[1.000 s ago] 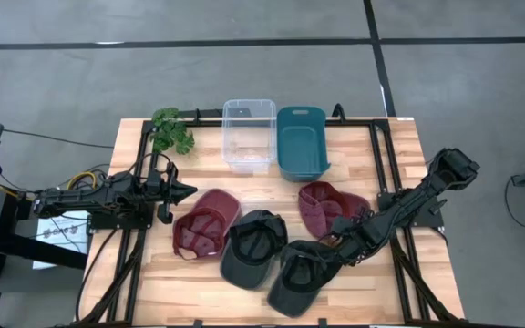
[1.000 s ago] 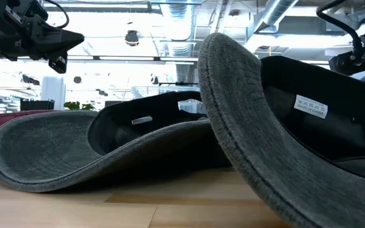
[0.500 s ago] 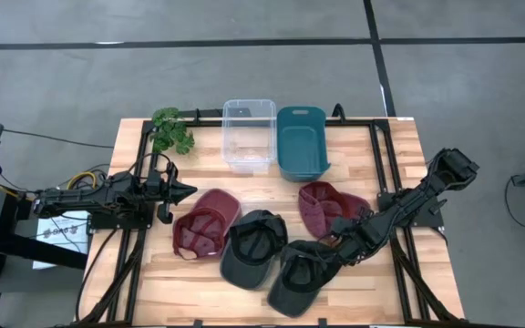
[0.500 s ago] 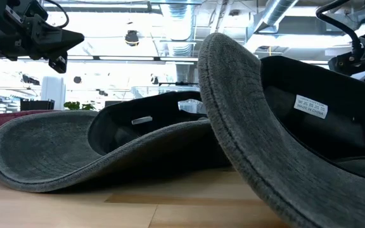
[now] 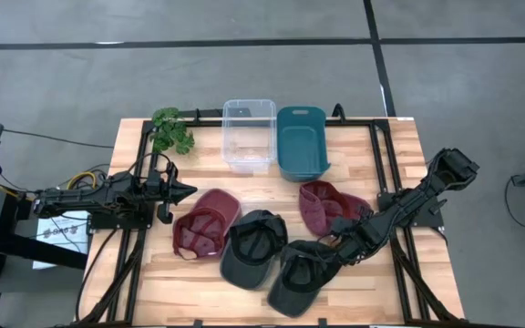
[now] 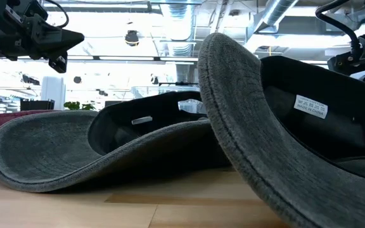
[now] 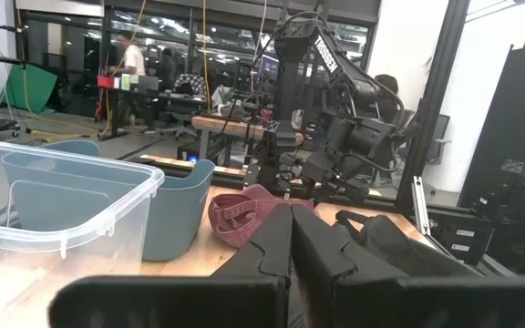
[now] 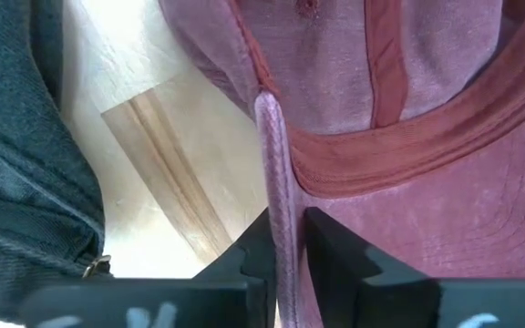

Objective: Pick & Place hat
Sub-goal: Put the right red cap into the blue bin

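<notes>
Two maroon hats and two dark grey hats lie on the wooden table. The right maroon hat (image 5: 322,205) lies open side up, resting on its crown. My right gripper (image 5: 337,241) points down at this hat's near edge and is shut on it; in the right wrist view my right gripper (image 8: 285,223) shows a maroon ridge between its fingers. The other maroon hat (image 5: 206,223) and the grey hats (image 5: 253,248) (image 5: 301,273) lie to the left. My left gripper (image 5: 188,191) hovers shut and level at the table's left side. My right gripper pinches a raised ridge of the maroon hat's near edge (image 8: 274,173) between its two fingers (image 8: 252,251). The fingers come from above, pointing steeply down, one on each side of the ridge. The hat still lies on the table.
A clear bin (image 5: 249,135) and a teal bin (image 5: 301,143) stand side by side at the far edge. A green plant (image 5: 171,130) sits at the far left corner. The grey hat (image 8: 25,164) lies close beside my right gripper. Black frame rails run along both table sides.
</notes>
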Controlling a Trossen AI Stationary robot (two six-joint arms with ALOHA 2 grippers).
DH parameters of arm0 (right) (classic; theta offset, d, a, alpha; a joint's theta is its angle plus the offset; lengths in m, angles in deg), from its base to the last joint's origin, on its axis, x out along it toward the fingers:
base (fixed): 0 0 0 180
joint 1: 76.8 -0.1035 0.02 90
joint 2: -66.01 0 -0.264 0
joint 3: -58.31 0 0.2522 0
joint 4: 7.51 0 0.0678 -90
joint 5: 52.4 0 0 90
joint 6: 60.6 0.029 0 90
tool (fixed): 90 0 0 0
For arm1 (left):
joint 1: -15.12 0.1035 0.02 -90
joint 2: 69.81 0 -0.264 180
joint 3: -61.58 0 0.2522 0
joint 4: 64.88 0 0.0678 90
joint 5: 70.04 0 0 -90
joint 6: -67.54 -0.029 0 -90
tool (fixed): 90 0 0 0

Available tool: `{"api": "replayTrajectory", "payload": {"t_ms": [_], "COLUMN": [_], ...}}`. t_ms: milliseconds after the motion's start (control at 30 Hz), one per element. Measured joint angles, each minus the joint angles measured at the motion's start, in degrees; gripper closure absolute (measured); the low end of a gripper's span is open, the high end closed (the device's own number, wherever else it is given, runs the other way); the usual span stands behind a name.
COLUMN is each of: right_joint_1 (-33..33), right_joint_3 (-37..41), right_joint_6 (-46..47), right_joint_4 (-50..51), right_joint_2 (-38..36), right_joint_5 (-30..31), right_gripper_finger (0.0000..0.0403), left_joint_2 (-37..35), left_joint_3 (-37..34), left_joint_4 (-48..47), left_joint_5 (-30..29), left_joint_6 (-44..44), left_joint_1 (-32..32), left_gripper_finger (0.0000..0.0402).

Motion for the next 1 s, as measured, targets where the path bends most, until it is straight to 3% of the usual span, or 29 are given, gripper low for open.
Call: {"api": "replayTrajectory", "payload": {"t_ms": [500, 800, 1000], "right_joint_1": [0.0, 0.0, -1.0], "right_joint_3": [0.0, -0.2, -0.5], "right_joint_6": [0.0, 2.6, 7.4], "right_joint_4": [-0.2, 3.4, 6.5], "right_joint_2": [0.0, -0.5, -3.7], "right_joint_5": [-0.1, 0.2, 4.3], "right_gripper_finger": [0.0369, 0.0396, 0.0399], "left_joint_2": [0.0, 0.0, 0.0], "left_joint_3": [0.0, 0.0, 0.0], "left_joint_4": [0.0, 0.0, 0.0], "left_joint_5": [0.0, 0.0, 0.0], "left_joint_6": [0.0, 0.0, 0.0], "left_joint_1": [0.0, 0.0, 0.0], "left_gripper_finger": [0.0394, 0.0394, 0.0394]}}
